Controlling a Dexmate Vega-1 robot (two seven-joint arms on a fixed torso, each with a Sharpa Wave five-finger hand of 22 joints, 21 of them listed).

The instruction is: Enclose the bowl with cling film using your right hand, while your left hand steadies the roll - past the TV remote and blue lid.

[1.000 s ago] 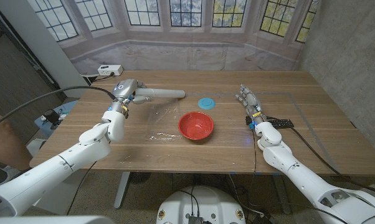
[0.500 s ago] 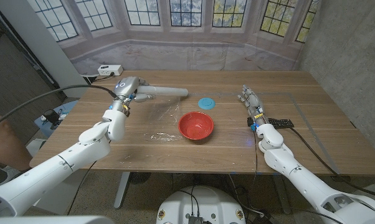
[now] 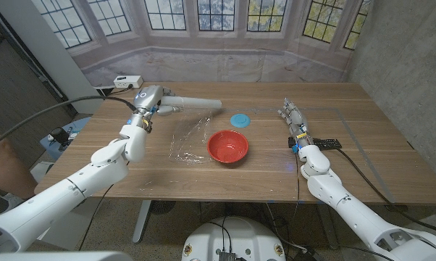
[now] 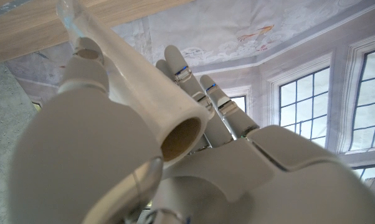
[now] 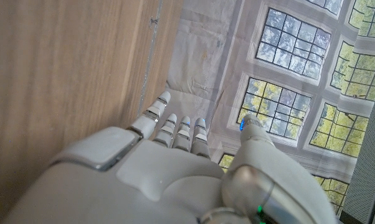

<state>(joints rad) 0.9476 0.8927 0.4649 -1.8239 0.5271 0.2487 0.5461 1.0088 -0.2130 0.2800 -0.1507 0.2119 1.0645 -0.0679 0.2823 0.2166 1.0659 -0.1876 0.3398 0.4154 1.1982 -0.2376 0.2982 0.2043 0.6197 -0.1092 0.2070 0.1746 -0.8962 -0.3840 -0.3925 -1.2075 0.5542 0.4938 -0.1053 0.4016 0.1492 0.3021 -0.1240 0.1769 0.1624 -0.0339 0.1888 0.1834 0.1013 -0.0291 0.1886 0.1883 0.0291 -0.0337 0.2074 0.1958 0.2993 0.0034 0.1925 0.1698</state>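
Toward the near edge of the tabletop (image 3: pixel 225 185) the wood lies bare in front of the red bowl (image 3: pixel 227 146), which sits about midway across. Just left of the bowl, a crumpled sheet of cling film (image 3: pixel 189 141) trails over the wood up to the roll (image 3: pixel 193 104), which the left hand (image 3: pixel 150 100) grips by one end and holds off the tabletop (the left wrist view shows fingers wrapped round the tube). The right hand (image 3: pixel 291 119) stands on the right side, fingers apart and holding nothing, with the TV remote (image 3: pixel 327 143) just beside its wrist. The blue lid (image 3: pixel 239 119) lies just beyond the bowl.

To do this step well, I judge the left hand should keep the roll steady and high enough for the film to stay taut, while the right hand reaches across, pinches the loose edge and draws it over the rim without nudging the lid.

Compared with a second ago, the roll has risen and swung slightly, and the film's near end has stayed just left of the bowl; the right hand has barely shifted.
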